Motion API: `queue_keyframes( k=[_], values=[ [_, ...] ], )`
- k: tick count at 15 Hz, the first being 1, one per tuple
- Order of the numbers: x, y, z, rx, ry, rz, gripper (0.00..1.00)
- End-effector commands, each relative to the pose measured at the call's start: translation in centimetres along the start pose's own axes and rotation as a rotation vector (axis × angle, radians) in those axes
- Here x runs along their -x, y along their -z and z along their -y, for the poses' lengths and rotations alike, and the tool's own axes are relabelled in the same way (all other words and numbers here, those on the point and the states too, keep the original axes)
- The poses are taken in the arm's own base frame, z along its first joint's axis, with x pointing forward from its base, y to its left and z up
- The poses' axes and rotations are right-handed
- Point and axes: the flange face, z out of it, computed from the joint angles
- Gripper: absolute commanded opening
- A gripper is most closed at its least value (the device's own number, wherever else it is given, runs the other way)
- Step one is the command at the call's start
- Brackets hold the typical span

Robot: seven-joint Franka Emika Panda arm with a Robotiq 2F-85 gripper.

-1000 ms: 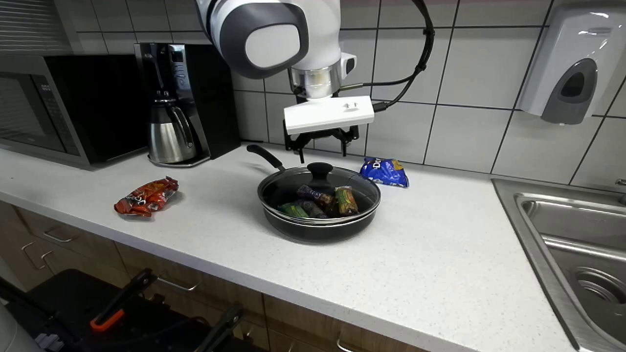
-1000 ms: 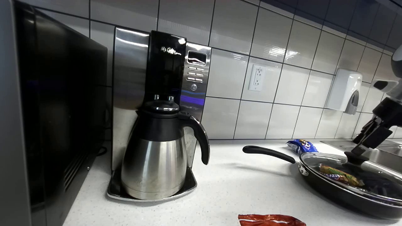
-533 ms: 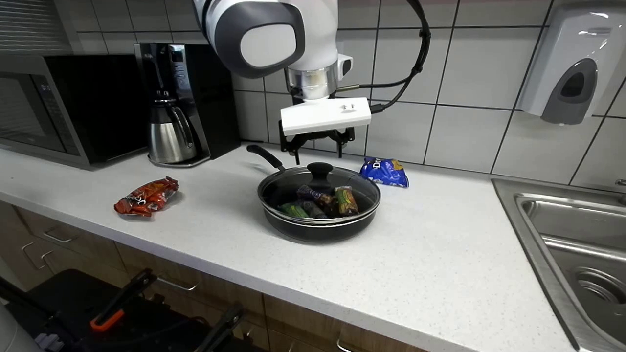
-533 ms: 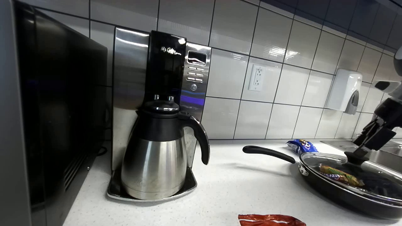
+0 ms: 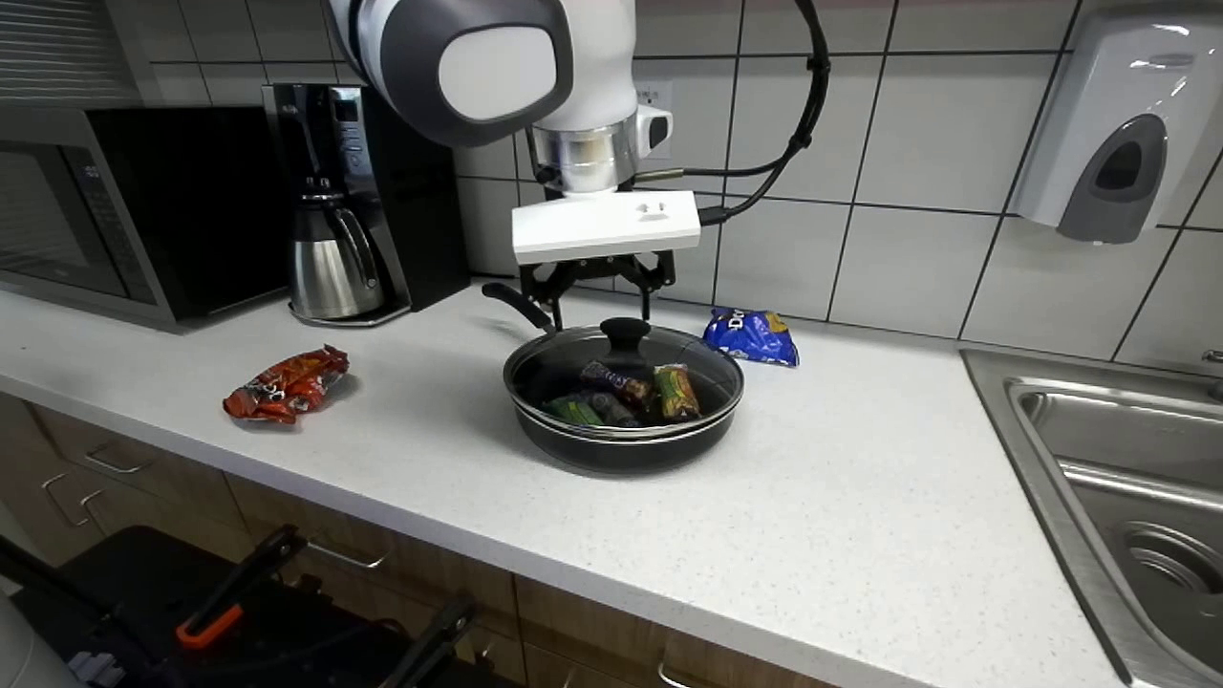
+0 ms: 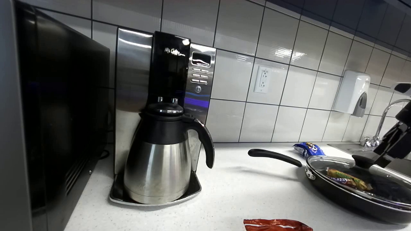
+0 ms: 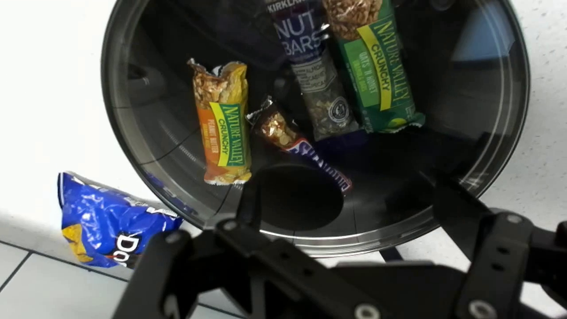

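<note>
Counter (image 5: 879, 478), spread tool (image 5: 602, 322), lid rim (image 5: 616, 430) near

A: Pretty bright overall? Counter (image 5: 860, 459) looks evenly lit, just a soft shadow beside the red bag (image 5: 291, 382).

B: Yeah, though the tiles (image 6: 277, 38) catch streaky glare in an exterior view. Wrist view's rougher: reflections on the glass lid (image 7: 452, 102), counter nearly blown out, gripper fingers (image 7: 459, 213) dark and soft-edged.
</note>
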Motion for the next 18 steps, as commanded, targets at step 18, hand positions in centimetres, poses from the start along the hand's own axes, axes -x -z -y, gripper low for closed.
queue_keyframes(
  k=[18],
  values=[
    [0.2, 0.1, 3.9, 0.036, -0.213, 0.136, 1.0]
  ],
)
